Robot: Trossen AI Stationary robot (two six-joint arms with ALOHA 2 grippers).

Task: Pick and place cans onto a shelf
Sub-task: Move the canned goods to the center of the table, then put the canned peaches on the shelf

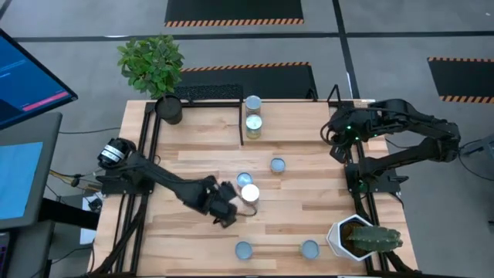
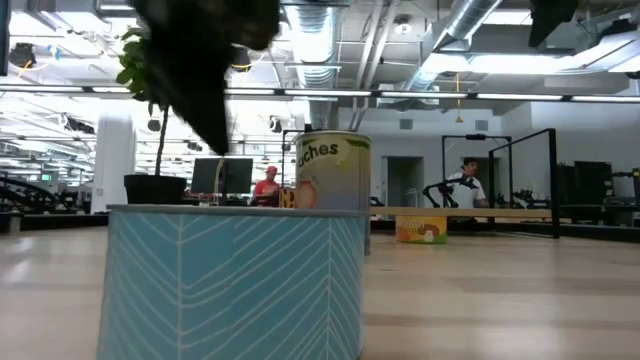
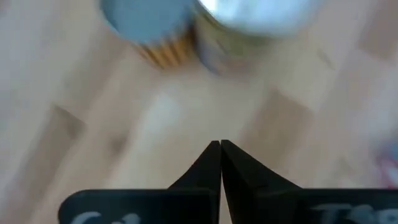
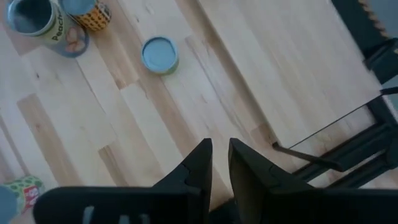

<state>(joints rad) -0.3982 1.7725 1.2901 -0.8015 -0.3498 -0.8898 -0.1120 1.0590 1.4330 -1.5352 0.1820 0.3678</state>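
2 cans [image 1: 253, 114] up on the shelf [image 1: 208, 96] far back, 5 left on the table [image 1: 309, 185], left gripper [image 1: 229, 207] shut and empty beside 2, right gripper [image 4: 216, 163] nearly shut, holding nothing.

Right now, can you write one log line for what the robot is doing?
left gripper: shut, empty, beside two middle cans | right gripper: waiting near shelf | shelf: two cans

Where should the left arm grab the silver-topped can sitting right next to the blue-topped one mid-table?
Probably from above, fingers across the round side wall of the silver-topped can, which stands upright. The blue-topped can crowds its far side, so close across the free sides. The left gripper sits shut just beside it.
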